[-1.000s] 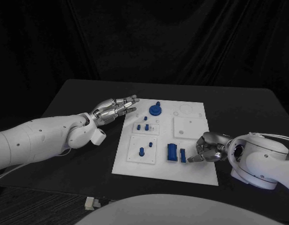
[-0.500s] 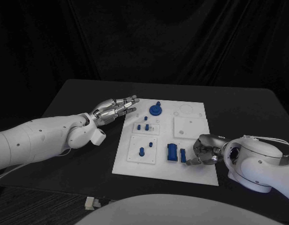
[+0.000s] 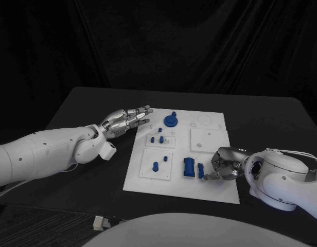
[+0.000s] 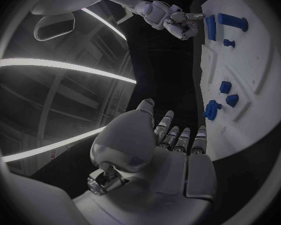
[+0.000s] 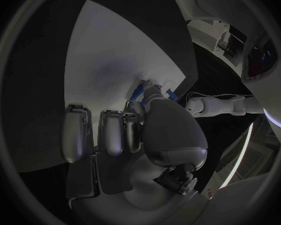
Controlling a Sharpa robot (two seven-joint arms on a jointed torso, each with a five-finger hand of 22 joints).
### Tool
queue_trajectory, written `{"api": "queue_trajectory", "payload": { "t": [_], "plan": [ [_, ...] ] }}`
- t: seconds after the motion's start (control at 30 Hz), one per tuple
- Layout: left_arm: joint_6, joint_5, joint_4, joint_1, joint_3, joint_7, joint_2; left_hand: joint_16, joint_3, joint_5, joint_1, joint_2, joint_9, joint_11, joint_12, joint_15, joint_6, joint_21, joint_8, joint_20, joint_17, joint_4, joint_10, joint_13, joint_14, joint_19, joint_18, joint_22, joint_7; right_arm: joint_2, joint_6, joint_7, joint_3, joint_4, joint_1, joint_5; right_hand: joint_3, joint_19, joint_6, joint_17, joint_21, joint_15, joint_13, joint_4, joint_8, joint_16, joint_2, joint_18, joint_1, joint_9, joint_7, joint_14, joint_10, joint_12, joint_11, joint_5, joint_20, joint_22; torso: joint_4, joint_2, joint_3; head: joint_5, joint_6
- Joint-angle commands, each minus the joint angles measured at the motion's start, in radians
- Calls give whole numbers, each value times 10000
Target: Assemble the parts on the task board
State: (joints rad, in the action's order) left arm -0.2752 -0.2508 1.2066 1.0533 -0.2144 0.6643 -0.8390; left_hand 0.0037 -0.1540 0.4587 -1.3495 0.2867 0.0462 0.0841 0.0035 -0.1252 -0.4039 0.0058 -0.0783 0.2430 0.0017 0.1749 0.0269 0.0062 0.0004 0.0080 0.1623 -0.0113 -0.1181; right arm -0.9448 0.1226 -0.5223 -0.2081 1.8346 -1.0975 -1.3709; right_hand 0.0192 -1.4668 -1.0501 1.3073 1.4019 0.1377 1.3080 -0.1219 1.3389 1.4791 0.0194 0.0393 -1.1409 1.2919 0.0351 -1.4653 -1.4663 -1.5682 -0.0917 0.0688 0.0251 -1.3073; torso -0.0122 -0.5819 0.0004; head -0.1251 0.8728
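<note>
The white task board (image 3: 203, 140) lies mid-table and carries several blue parts. A round blue part with a peg (image 3: 171, 121) stands near its far edge. Two blue blocks sit near the front, a wider one (image 3: 189, 167) and a narrow one (image 3: 200, 170). My right hand (image 3: 222, 165) hovers over the board's front right, its thumb and a finger closed near the narrow block (image 5: 138, 92), which also shows in the left wrist view (image 4: 210, 27) beside that hand (image 4: 178, 22). My left hand (image 3: 126, 120) hovers flat with its fingers spread, off the board's far left corner, holding nothing.
Small blue pegs (image 3: 157, 139) stand in the board's left insets, with another peg (image 3: 155, 165) nearer the front. A square recess (image 3: 207, 139) lies on the board's right half. Black tabletop (image 3: 277, 123) surrounds the board, and dark curtains hang behind it.
My right hand has barely moved and is still closed near the narrow blue block. The left hand and the parts have stayed put.
</note>
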Motion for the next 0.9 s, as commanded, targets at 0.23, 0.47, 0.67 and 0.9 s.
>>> {"api": "queue_trajectory", "payload": {
  "t": [0.23,0.47,0.67,0.9],
  "plan": [
    [-122,62,3,-27,10,85,17,-37,-20,62,-95,-10,11,92,40,-14,-5,11,-33,-9,-17,-56,9,16,-4,5,183,3,-13,63,19,17,2,-66,29,-113,18,-384,-452,534,46,99,2628,-140,181,77,-200,3,51,305,8,-691,-1045,-26,-65,-124,65,-2111,1,-4,2,-4,-2],
    [-122,62,4,-36,10,83,20,-37,-1,73,-100,-4,11,100,40,-19,-8,10,-35,-4,-17,-80,9,17,-4,4,182,4,-20,207,-66,-19,3,-212,29,-113,21,-392,-590,559,64,106,2628,-163,246,90,-279,-1,33,395,19,-697,-1045,-26,-75,-167,72,-2117,-1,-3,1,11,-2],
    [-118,62,10,-40,10,88,16,-37,2,73,-100,-2,11,102,40,-19,-7,11,-35,-4,-17,-84,11,17,-4,5,182,4,-21,340,-230,-54,3,-354,30,-112,50,-397,-661,570,78,133,2628,-32,280,98,-416,-3,-251,487,51,-699,-1045,-26,-104,-190,99,-2121,-3,-3,0,7,-2],
    [-119,62,6,-46,10,99,11,-37,5,72,-96,-1,11,104,40,-18,-4,11,-34,-3,-17,-86,9,17,-4,5,182,4,-23,491,-697,-125,4,-512,40,271,16,-430,-770,655,169,159,2628,308,314,137,-416,-25,-761,613,75,-713,-1045,-26,-130,-196,130,-2149,0,-5,0,2,-2]
  ]
}}
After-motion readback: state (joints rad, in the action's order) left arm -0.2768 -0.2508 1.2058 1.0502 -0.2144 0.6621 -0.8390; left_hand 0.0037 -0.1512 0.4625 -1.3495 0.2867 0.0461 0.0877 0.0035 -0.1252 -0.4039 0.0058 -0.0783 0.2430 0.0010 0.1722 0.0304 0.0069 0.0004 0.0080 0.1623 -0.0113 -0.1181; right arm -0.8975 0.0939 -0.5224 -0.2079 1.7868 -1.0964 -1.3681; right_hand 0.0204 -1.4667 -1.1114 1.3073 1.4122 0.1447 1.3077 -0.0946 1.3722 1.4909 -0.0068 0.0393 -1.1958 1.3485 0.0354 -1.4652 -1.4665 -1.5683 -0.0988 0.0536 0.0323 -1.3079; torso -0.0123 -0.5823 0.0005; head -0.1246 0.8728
